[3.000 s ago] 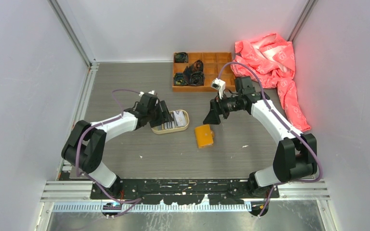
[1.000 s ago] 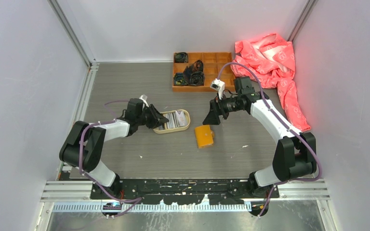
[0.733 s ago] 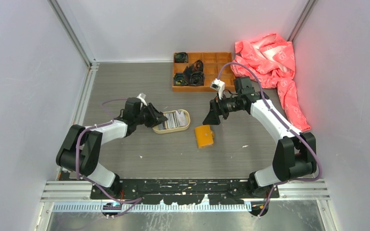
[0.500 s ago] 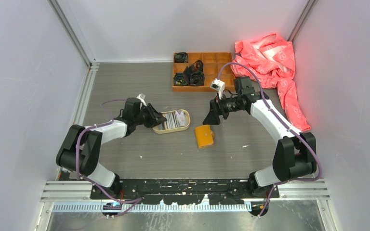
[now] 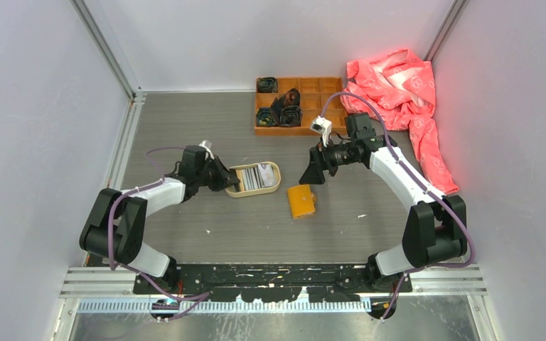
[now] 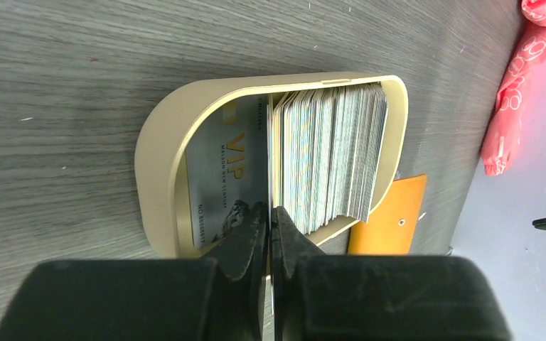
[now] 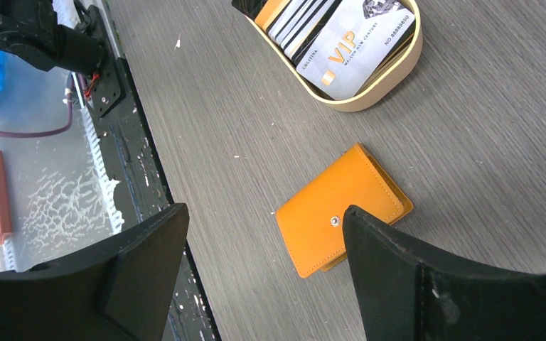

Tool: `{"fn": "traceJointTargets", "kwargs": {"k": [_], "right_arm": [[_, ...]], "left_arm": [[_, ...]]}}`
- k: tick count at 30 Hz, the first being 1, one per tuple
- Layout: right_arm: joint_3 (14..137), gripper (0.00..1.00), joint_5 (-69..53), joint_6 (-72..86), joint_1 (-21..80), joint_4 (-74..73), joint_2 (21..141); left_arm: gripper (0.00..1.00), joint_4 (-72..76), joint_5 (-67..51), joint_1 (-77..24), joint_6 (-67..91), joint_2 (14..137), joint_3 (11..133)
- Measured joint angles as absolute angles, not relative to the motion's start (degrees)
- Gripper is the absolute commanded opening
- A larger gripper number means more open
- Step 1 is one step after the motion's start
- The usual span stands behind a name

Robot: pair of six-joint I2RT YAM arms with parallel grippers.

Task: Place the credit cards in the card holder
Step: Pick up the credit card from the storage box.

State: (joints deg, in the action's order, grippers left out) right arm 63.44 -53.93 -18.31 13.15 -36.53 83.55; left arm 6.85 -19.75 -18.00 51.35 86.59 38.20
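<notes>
— Left claw [image 6: 269,213], condition?

— Clenched. The two fingers are drawn together to a slit, and a single card [image 6: 269,163], seen edge-on, is pinched between them. It stands at the left end of the oval tan tray [image 5: 256,192].

— Where are the credit cards [image 6: 327,156]?

— In that tray, packed on edge in one dense row that fills its right part. A grey VIP card [image 6: 227,170] lies leaning against the tray's inside at the left end, just beside the pinched card. The pinched card stands between the VIP card and the row.

— The card holder [image 5: 301,200]?

— Flat on the desk [image 5: 220,227], folded shut with its snap stud facing up. It lies just beside the tray, on the tray's near right side, not touching it. No card is in it that I can see.

— Right claw [image 5: 314,172]?

— Released. Its fingers are spread wide and grasp nothing. It hangs over the desk just behind the card holder. From its own wrist camera the holder shows between the two fingers, partly hidden by the right one.

— Anything else on the desk?

— An orange compartment box [image 5: 298,131] at the far side, with dark items in several cells on its left side. A pink cloth [image 5: 398,85] is heaped in the far right corner, trailing down the right side. Both are well apart from the tray and the holder.
</notes>
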Motion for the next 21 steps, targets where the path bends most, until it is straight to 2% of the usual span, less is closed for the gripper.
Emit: {"fn": "traceJointTargets", "kwargs": {"k": [7,21], "right_arm": [[63.4,0.84,-53.9,-18.3,13.1,-36.5,83.5],[63.4,0.84,-53.9,-18.3,13.1,-36.5,83.5]], "left_arm": [[0.03,3.1,-17.3,-18.0,48.9,82.9,38.2],[0.12,0.7,-17.1,-18.0,46.2,83.2,38.5]]}}
